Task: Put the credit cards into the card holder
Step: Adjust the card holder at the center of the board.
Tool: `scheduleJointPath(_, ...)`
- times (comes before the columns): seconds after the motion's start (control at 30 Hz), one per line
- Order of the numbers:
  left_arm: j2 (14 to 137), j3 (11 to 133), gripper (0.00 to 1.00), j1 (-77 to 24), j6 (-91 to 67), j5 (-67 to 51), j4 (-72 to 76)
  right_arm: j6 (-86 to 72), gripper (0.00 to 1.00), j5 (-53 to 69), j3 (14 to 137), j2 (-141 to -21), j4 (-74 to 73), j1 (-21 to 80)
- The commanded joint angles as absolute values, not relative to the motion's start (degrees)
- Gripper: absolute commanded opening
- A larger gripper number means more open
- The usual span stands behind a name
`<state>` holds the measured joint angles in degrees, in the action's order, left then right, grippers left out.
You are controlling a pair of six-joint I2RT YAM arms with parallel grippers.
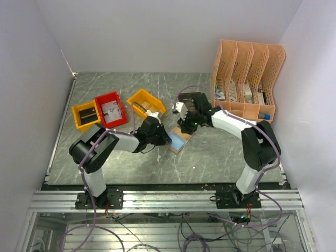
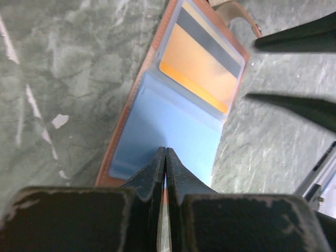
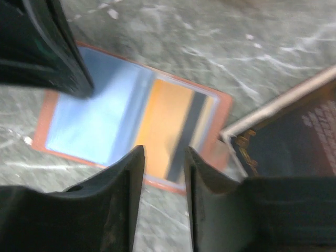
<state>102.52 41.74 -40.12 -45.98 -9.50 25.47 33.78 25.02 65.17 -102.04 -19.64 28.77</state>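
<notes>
No word, number or brand can be read in any view. The black book (image 3: 294, 142) carries pale lettering and a gold ornament on its cover, but the right wrist view blurs them past reading. The orange card (image 2: 202, 65) shows only a dark stripe, and the papers (image 1: 221, 94) in the peach file rack (image 1: 251, 58) are too small to make out.

Table (image 1: 220, 152) carries bins (image 1: 110, 109), rack (image 1: 247, 79), book (image 1: 193, 100), card holder (image 1: 177, 142).
</notes>
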Motion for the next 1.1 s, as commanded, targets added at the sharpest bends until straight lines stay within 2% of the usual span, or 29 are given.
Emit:
scheduleJointPath(0.0, 100.35, 42.09, 0.11, -39.41, -41.67, -2.3, 15.76, 36.28, 0.27, 32.43, 67.25, -99.01, -23.54, 22.09)
scheduleJointPath(0.03, 99.84, 42.1, 0.11, -39.19, -41.28, -1.95, 15.2, 36.76, 0.18, 32.17, 67.8, -99.66, -24.66, 21.16)
scheduleJointPath(0.1, 98.87, 42.32, 0.12, -38.76, -40.54, -1.47, 14.22, 37.4, 0.06, 31.6, 69.25, -101.63, -27.4, 19.93)
scheduleJointPath(0.17, 97.55, 42.68, 0.12, -38.58, -39.45, -1.13, 13.43, 38.03, 0.0, 30.03, 71.08, -104.12, -29.86, 19.61)
scheduleJointPath(0.43, 83.67, 40.33, 0.13, -38.54, -34.49, 2.78, 11.87, 34.22, 0.0, 22.02, 71.75, -108.88, -27.93, 19.45)
scheduleJointPath(0.63, 73.08, 38.62, 0.14, -38.2, -31.09, 10.22, 6.05, 33.9, 0.0, 23.4, 72.19, -111.24, -28.47, 19.62)
scheduleJointPath(0.7, 71.02, 38.56, 0.2, -37.75, -31.53, 12.19, 3.93, 34.76, 0.0, 24.66, 72.52, -111.74, -29.65, 19.7)
scheduleJointPath(0.9, 68.65, 40.47, 0.51, -34.08, -33.27, 13.37, -2.28, 37.4, 0.0, 26.85, 73.78, -113.38, -33.29, 20.1)
scheduleJointPath(1.07, 66.74, 42.14, 0.63, -29.82, -32.36, 13.36, -5.61, 40.83, 0.0, 30.38, 74.35, -113.03, -36.21, 20.98)
